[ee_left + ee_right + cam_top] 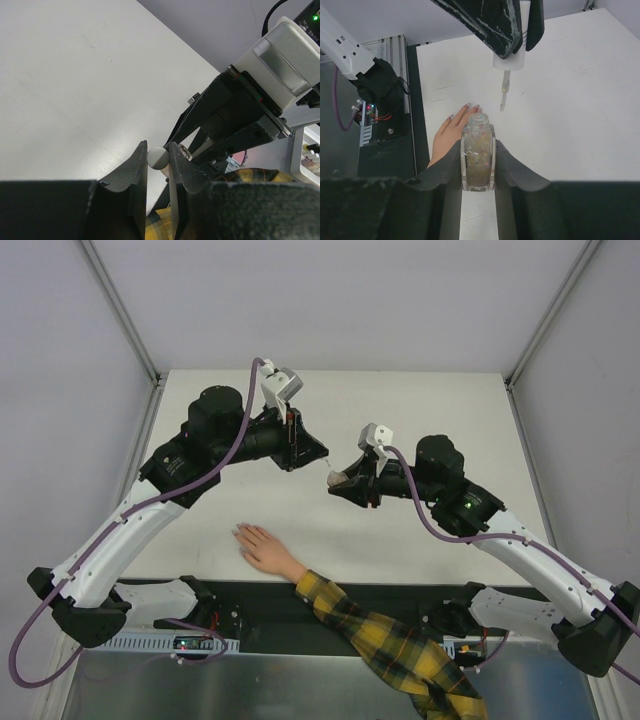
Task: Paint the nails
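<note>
In the middle of the overhead view, above a white table point(450, 410), the tips of the two arms were near each other. The left gripper point(312, 454), reaching in from the left on a bent elbow, was clamped on a white brush cap point(158, 157). In the right wrist view the cap's thin brush point(503, 95) hung down just beside the mouth of an open polish bottle point(478, 155). The right gripper point(478, 146), coming in from the right, was closed tight on the bottle's flat sides and held it upright.

Lower left of both grippers and well apart from them, the mannequin hand point(265, 550) lay flat, palm down, fingers pointing to the upper left. The nails point(240, 531) were pale tips at the ends of those fingers, too small to tell apart from above. In the right wrist view the bottle covered part of the hand. The plaid sleeve point(390, 640) ran toward the lower right across a black strip point(270, 615) and was cut off by the bottom edge. In the left wrist view the right gripper's black body filled the right side and hid most of the bottle.
</note>
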Robot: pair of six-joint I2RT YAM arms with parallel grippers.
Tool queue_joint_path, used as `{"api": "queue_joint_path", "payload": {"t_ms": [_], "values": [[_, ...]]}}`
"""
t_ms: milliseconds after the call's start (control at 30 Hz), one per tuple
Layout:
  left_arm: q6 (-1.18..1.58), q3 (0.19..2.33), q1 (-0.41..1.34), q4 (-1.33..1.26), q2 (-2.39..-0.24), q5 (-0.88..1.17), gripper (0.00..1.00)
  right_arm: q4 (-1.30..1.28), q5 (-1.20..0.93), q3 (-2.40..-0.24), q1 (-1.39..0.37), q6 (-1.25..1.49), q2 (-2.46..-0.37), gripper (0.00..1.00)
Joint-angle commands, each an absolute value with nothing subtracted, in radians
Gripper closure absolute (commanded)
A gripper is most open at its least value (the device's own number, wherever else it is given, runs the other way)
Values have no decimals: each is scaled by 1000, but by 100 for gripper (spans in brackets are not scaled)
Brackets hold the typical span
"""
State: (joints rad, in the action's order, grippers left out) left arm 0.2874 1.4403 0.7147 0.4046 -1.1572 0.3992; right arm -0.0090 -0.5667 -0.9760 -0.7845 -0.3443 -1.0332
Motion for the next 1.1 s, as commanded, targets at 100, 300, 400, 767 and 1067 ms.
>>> {"api": "queue_joint_path", "payload": {"t_ms": [100, 300, 400, 767, 1067], "values": [[313, 1437, 741, 342, -1144, 387, 100, 61, -542, -988, -788, -365, -1003, 99], [311, 1430, 747, 341, -1144, 380, 100, 64, -538, -985, -788, -365, -1003, 99], [314, 1431, 749, 341, -1144, 380, 100, 64, -531, -986, -787, -367, -1002, 100], [319, 1420, 755, 341, -1137, 380, 100, 71, -517, -985, -787, -365, -1003, 100], [333, 1407, 759, 331, -1141, 383, 100, 83, -518, -979, -787, -364, -996, 100]]}}
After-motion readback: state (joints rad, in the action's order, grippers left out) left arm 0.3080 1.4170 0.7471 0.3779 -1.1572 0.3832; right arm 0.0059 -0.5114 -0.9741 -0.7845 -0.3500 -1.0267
